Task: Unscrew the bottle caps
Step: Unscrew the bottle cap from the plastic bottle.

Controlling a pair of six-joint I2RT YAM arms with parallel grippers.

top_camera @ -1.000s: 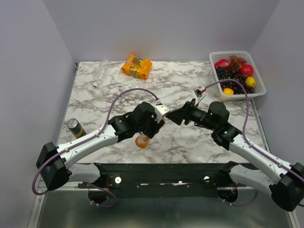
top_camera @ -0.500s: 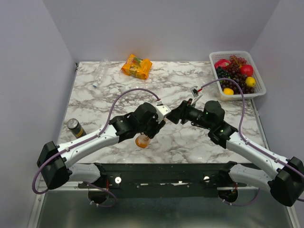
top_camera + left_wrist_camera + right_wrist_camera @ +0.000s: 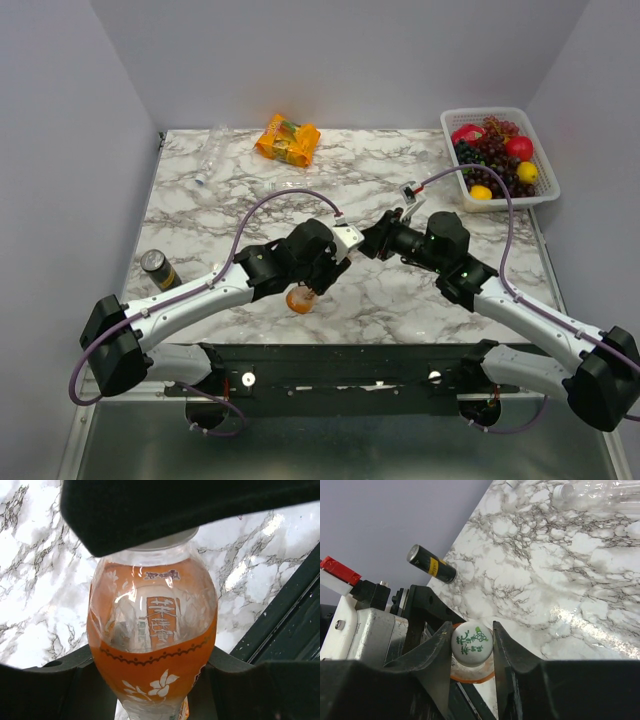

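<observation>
The left arm is reaching in from the left side, and its left fingers (image 3: 50, 690) are squeezing the orange bottle (image 3: 152, 645) tight. It is holding the bottle up over the near part of the counter (image 3: 250, 200), with the top tipping toward the other arm. The right arm is bending in from the right side and pointing at the bottle top. The right fingers (image 3: 437, 655) are pinching the white cap (image 3: 472, 644), one on each side. A can (image 3: 158, 268) is standing on the counter at the left.
</observation>
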